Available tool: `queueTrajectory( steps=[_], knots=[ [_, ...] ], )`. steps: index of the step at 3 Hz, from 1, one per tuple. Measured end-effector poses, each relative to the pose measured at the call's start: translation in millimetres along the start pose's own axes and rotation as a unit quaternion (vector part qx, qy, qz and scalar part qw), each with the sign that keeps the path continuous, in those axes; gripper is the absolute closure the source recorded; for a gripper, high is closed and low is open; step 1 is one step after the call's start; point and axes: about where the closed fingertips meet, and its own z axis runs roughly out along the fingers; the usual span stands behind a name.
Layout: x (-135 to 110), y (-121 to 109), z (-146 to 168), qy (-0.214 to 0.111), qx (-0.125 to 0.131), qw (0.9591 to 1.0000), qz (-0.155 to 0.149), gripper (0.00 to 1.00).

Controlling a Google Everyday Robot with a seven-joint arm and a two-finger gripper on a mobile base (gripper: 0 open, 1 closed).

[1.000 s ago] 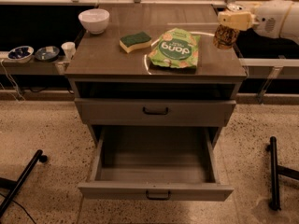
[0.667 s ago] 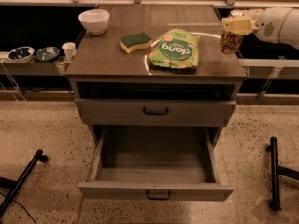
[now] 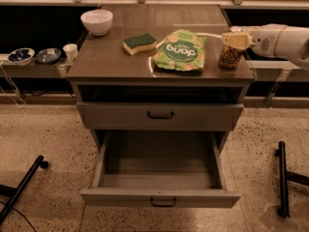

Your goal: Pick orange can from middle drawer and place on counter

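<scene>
Though plainly on the counter (image 3: 120, 57), orange can (image 3: 230, 58) with lid showing just above the hand (image 3: 235, 40); grasp unclear.

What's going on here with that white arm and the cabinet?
A robot arm reaches in from the right, its hand at the side of an orange can at the counter's right edge. The lower drawer is pulled open and looks empty. A sponge, green bag and bowl sit on the counter too.
</scene>
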Motion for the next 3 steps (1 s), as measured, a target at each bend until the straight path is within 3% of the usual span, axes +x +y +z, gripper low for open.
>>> queueTrajectory(
  steps=[1, 2, 3],
  knots=[
    [0, 0, 0, 0.000, 0.000, 1.0000, 0.000, 0.06],
    [-9, -4, -7, -0.010, -0.021, 0.9995, -0.023, 0.00],
    [-18, -25, -46, 0.004, -0.028, 0.9939, -0.106, 0.00]
  ],
)
